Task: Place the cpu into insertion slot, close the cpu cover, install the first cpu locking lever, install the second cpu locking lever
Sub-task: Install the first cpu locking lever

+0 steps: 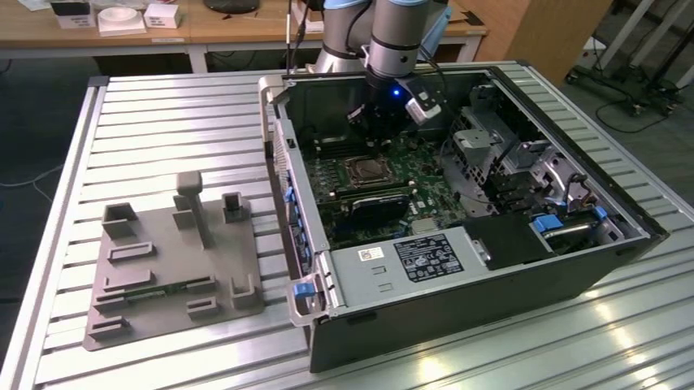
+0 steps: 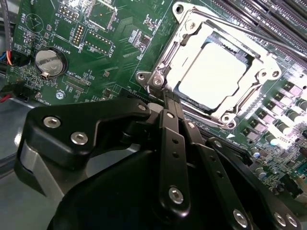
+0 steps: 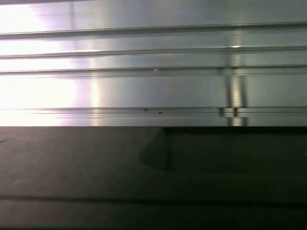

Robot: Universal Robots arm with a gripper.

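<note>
Slatted aluminium forms the bench [image 1: 162, 122] in the exterior view, and on it the open computer case [image 1: 488, 309] is laid. Inside the case the pincer [image 1: 379, 123] is hung close over the green motherboard [image 1: 428, 158], just beside the insertion slot [image 1: 369, 169]. A grey fixture tray [image 1: 162, 268] is set well apart, toward the exterior view's left.

In the second wrist view the cpu [image 2: 216, 72] is seen seated in the slot, with the cpu cover [image 2: 263, 76] folded down around it. The pincer is drawn narrow, its fingertips [image 2: 166, 103] pressed together at the socket's corner. Whether a thin lever is pinched there cannot be told. A slip at that corner could be caused by so slight a purchase, and the board nearby could be scraped.

In the first wrist view pale metal slats [image 3: 153, 86] are met by a dark panel [image 3: 96, 167], possibly the case wall.
</note>
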